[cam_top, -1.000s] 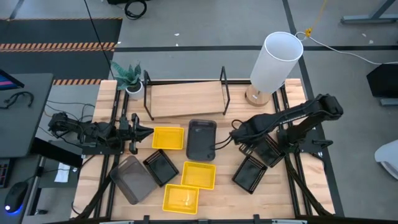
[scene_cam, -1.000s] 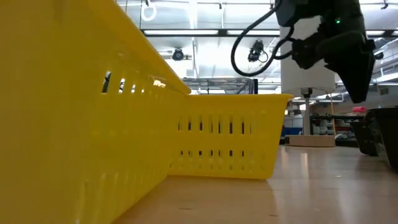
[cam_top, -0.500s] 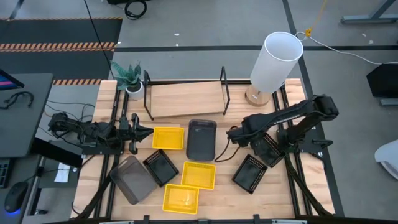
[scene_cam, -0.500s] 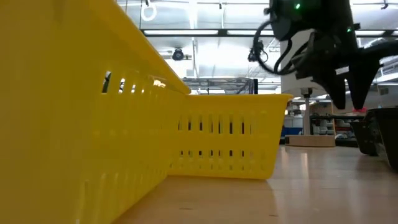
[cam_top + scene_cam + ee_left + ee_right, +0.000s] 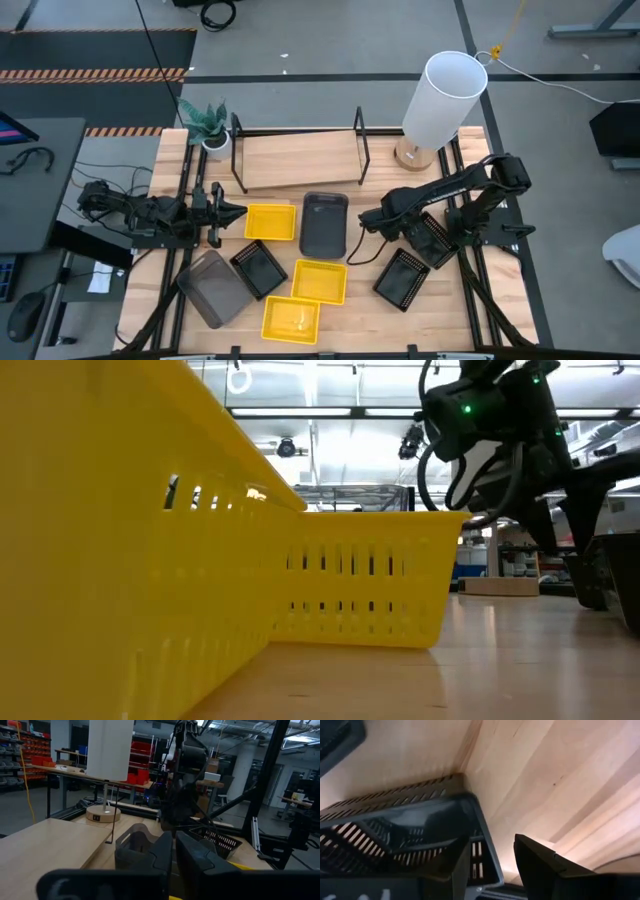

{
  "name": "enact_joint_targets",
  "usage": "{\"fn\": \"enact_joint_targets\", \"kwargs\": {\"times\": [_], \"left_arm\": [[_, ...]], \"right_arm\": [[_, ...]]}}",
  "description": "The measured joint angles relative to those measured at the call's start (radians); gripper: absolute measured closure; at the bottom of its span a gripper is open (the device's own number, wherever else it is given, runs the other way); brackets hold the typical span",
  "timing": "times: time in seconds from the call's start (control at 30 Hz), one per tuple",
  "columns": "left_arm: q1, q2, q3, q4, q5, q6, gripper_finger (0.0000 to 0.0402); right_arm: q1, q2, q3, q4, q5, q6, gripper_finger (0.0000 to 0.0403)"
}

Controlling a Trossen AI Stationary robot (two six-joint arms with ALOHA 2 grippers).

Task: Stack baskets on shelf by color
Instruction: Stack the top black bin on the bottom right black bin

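Black perforated basket (image 5: 432,238): right side of table, near edge of right gripper's reach; second one (image 5: 401,277) just beside it.
Right gripper (image 5: 372,218): slid left over last sec, now above the edge of a black perforated basket; fingers apart, nothing held.
Left gripper (image 5: 236,210): parked by yellow basket (image 5: 270,222), fingers pinched, empty.
Shelf (image 5: 296,160): bare, no basket on it.
Meaning: prob. lining up a grab; stacking not begun.

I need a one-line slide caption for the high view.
Right claw open above the edge of a black perforated basket; left claw shut.
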Motion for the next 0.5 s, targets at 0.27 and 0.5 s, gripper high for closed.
{"fn": "enact_joint_targets", "kwargs": {"times": [0.27, 0.5], "left_arm": [[0.0, 0.0, 0.0, 0.0, 0.0, 0.0, 0.0367], [0.0, 0.0, 0.0, 0.0, 0.0, 0.0, 0.0373]], "right_arm": [[0.003, -0.004, -0.133, 0.093, -0.024, -0.007, 0.0269], [-0.01, -0.004, -0.191, 0.142, -0.021, -0.027, 0.033]]}}
